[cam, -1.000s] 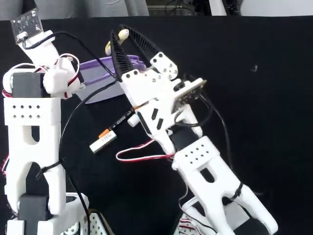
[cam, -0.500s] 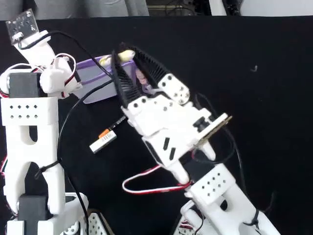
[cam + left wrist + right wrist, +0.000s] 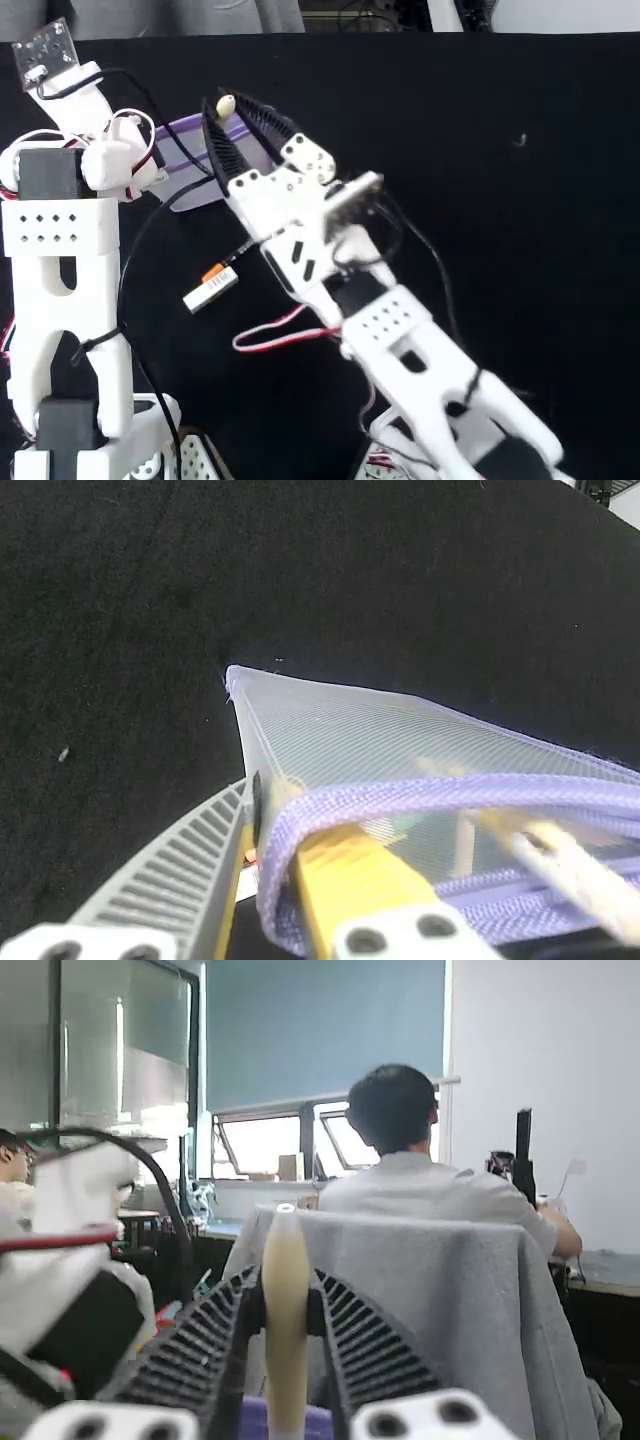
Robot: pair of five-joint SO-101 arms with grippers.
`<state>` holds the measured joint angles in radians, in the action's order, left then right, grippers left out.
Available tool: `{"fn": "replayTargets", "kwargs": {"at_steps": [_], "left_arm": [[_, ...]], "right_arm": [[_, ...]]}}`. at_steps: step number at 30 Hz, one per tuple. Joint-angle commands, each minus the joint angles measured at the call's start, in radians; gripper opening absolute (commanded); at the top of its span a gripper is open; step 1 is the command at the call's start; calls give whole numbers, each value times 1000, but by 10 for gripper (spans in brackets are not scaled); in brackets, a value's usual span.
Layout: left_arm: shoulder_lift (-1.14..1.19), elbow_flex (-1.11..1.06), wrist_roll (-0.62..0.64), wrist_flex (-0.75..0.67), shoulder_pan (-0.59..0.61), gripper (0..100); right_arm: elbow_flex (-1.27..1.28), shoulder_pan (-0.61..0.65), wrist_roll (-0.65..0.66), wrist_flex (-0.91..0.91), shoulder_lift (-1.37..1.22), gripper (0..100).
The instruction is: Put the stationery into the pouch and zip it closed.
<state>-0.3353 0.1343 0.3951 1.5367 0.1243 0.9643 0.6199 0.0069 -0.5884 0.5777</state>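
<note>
Loading is under way: the right pincer grips a cream stick over the pouch, whose rim the left pincer clamps. Next, the stick should go down into the opening and be released.

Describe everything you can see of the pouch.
The pouch is a bag of translucent, finely ribbed whitish material, with lilac woven tape along its mouth. Pale shapes show dimly through its wall. The left gripper has its jaws shut on one end of that taped edge; the far corner seems to rest on the black table. The right gripper holds a cream stick over it in the high view.
</note>
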Motion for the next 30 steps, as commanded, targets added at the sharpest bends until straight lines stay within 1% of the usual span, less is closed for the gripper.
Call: {"fn": "replayTargets", "kwargs": {"at_steps": [1,3,5,9,11,13,16,20,24,27,30], "left_arm": [[-15,5,8,-14,13,29],[-15,5,8,-14,15,29],[-15,5,8,-14,15,29],[-14,5,8,-15,15,29],[-12,5,8,-17,15,29],[-11,5,8,-17,15,29],[-9,5,8,-18,15,29],[-8,5,8,-20,25,29],[-8,7,8,-21,64,29],[-6,4,8,-38,82,29],[-14,-35,8,-77,101,29]], "right_arm": [[-10,-23,5,-58,-102,16],[-10,-21,5,-71,-116,17],[-10,-20,5,-69,-113,47],[-2,-15,11,-57,-64,194],[-4,5,75,-9,-22,227],[-4,34,157,54,38,224],[-4,71,229,155,153,223],[-41,74,259,361,344,223],[-127,71,259,657,515,223],[-206,71,259,867,579,223],[-277,61,259,1063,587,223]]}}
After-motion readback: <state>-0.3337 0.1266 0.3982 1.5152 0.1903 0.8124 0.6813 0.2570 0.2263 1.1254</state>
